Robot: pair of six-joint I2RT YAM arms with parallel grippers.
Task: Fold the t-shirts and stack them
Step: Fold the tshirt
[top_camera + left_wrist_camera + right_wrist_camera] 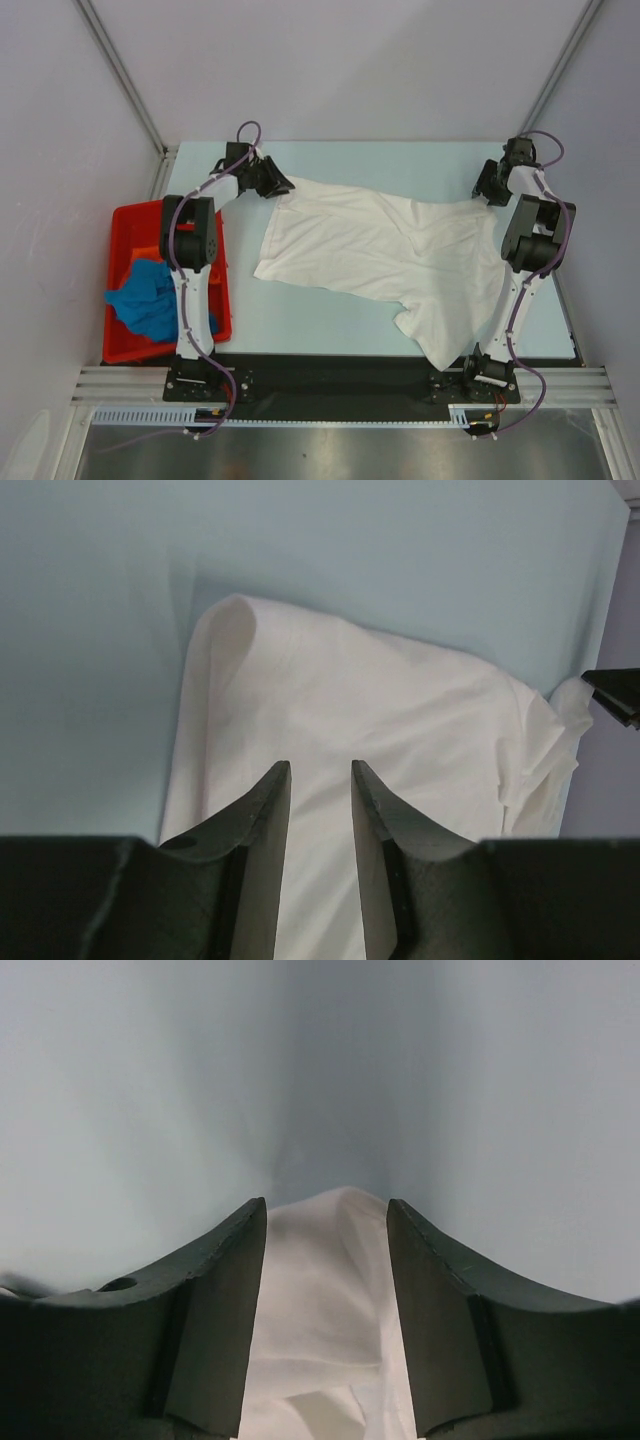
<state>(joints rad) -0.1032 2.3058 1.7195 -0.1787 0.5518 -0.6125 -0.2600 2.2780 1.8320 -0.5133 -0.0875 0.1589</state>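
**A:** Start at the near edge. What lies there?

**B:** The white t-shirt [360,245] is spread on the pale table [300,325]. Its nearest flap reaches almost to the right arm's base [488,372]. From there the shirt runs back and to the left across the table, creased in the middle.

**A:** And to the left of the shirt?

**B:** A red bin [125,215], apart from the shirt, with the left arm passing over its right rim. A blue t-shirt [148,298] is crumpled inside it and spills over its left rim. A bit of an orange t-shirt [143,253] shows just behind the blue one.

**A:** Now the far side of the shirt.

**B:** The left gripper [320,772] is at the shirt's far left corner. Its fingers stand apart with a narrow gap, and white cloth shows through the gap.

**A:** And the other one?

**B:** The right gripper [327,1208] is at the shirt's far right corner. Its fingers stand on either side of a raised ridge of the cloth, which fills the space between them. I cannot tell whether they are pressing on it.
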